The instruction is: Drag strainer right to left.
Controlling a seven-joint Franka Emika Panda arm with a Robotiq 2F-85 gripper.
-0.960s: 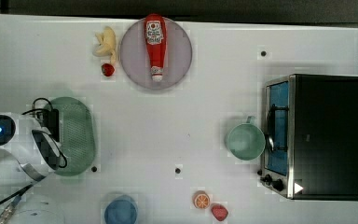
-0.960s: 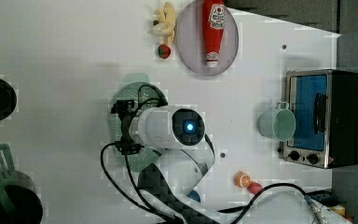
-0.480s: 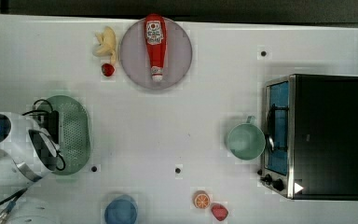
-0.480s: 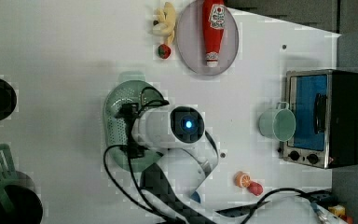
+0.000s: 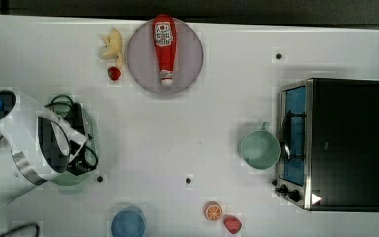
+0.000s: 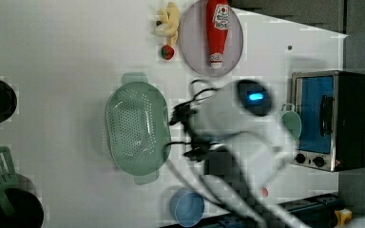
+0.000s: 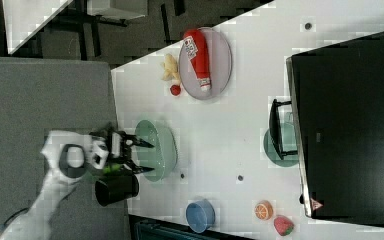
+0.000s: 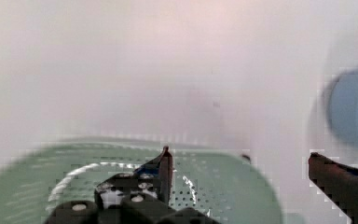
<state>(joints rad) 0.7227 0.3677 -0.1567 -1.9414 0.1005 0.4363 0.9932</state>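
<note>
Since half a second ago the strainer (image 5: pixel 90 132) has barely moved; the arm has risen above it and shifted slightly toward the top view's right. In the left view the white arm housing has swung off the bowl toward the left view's right, leaving the strainer (image 6: pixel 137 126) fully exposed.

Top view, left to right: strainer near the left edge of the bench (image 5: pixel 227 89), a blue bowl (image 5: pixel 127 223) at the lower edge, banana (image 5: pixel 112 45) and strawberry (image 5: pixel 113 73) beside the grey plate (image 5: pixel 192 54) carrying the ketchup bottle (image 5: pixel 164 48), orange slice (image 5: pixel 213 212), green mug (image 5: pixel 259 150), toaster oven (image 5: pixel 335 143) at the right.

Claw (image 7: pixel 142 157): open in the right view, two dark fingers spread, tips over the strainer's near rim. Wrist view agrees, one finger (image 8: pixel 164 170) over the perforated bowl, the other outside the rim; nothing gripped.

Judgement: the drag looks nearly finished or just finished. If more travel is needed, lower one finger inside the rim, hold height low and level so the rim does not slip under the tip, and pull straight so the oval does not pivot. Otherwise keep the raised fingers clear of the bowl, so they do not tip the strainer.
</note>
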